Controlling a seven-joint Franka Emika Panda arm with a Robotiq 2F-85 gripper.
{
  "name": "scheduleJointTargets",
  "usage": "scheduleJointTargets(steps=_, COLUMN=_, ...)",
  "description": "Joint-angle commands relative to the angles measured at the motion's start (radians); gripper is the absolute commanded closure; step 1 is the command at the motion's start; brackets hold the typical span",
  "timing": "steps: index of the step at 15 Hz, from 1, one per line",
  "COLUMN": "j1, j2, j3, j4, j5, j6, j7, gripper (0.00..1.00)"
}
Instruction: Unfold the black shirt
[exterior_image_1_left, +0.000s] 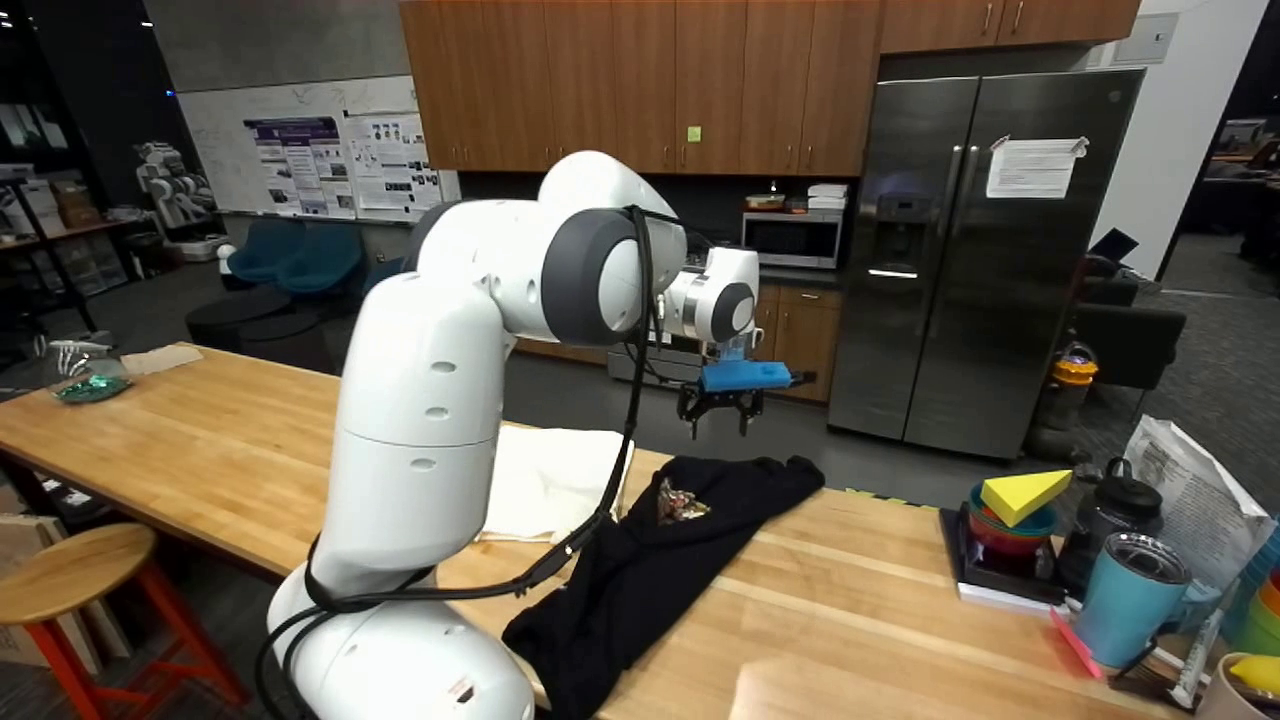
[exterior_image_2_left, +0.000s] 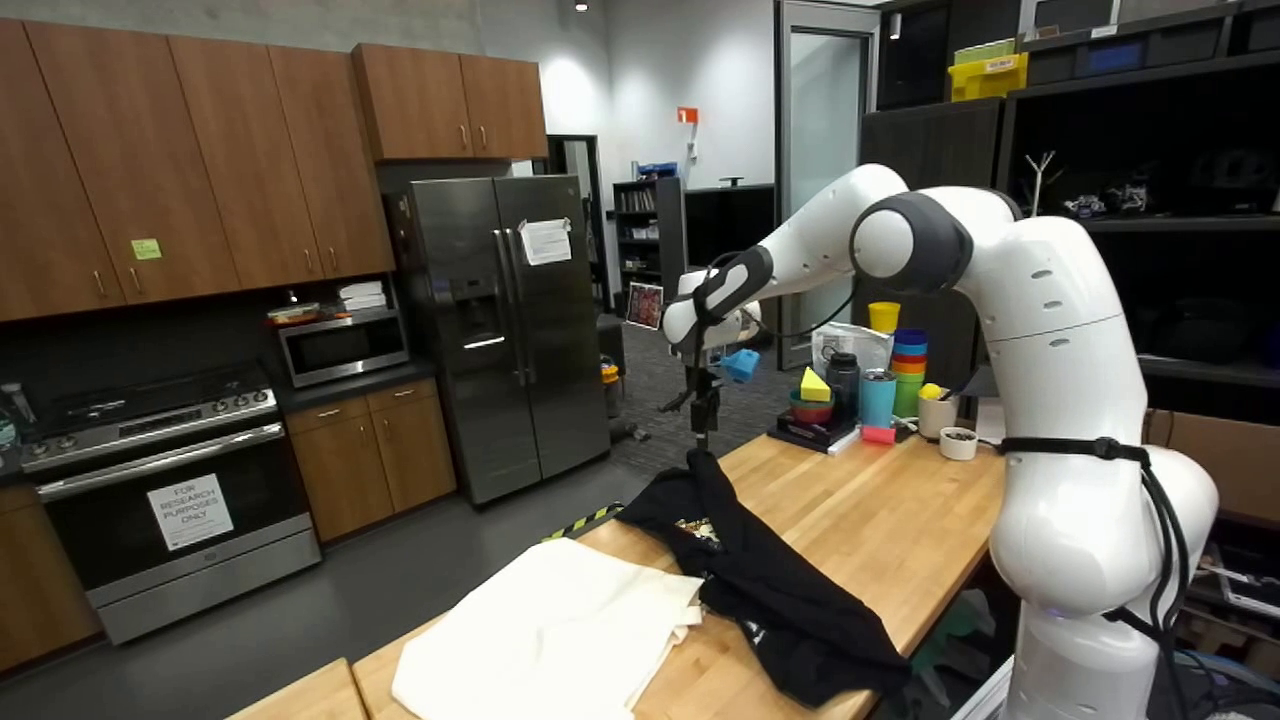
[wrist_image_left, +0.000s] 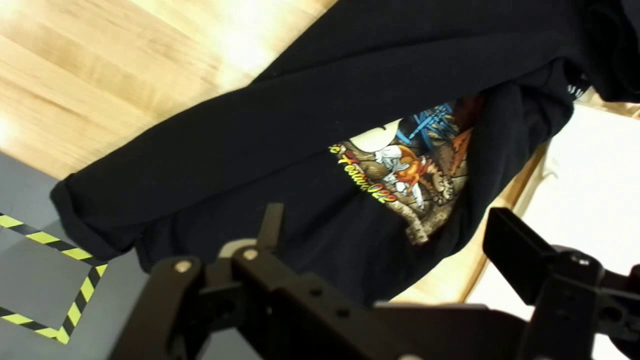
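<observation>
The black shirt (exterior_image_1_left: 690, 560) lies in a long folded strip across the table, also seen in an exterior view (exterior_image_2_left: 780, 580). In the wrist view the black shirt (wrist_image_left: 240, 145) has one layer folded over its colourful print, so only part of the print shows. Its far end reaches past the table's far edge, over the floor. My gripper (exterior_image_1_left: 719, 428) is open, above the shirt's far end and apart from it. It also shows in an exterior view (exterior_image_2_left: 704, 430). In the wrist view the gripper's fingers (wrist_image_left: 390, 230) stand wide apart with nothing held between them.
A cream-white cloth (exterior_image_2_left: 540, 630) lies beside the shirt on the wooden table (exterior_image_1_left: 830, 600). Bowls with a yellow wedge (exterior_image_1_left: 1025, 497), a dark bottle (exterior_image_1_left: 1112, 510) and a blue tumbler (exterior_image_1_left: 1135, 600) stand at one end. The table's far edge is close to the shirt's end.
</observation>
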Motion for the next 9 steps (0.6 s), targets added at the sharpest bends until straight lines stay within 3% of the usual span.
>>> scheduleJointTargets(steps=1, j1=0.033, j2=-0.121, j3=0.008, j4=-0.191, j5=0.003, j6=0.061, j7=0.036, gripper=0.0)
scheduleJointTargets(steps=9, j1=0.116, j2=-0.212, j3=0.02, j4=-0.442, j5=-0.017, j6=0.179, j7=0.253, gripper=0.0)
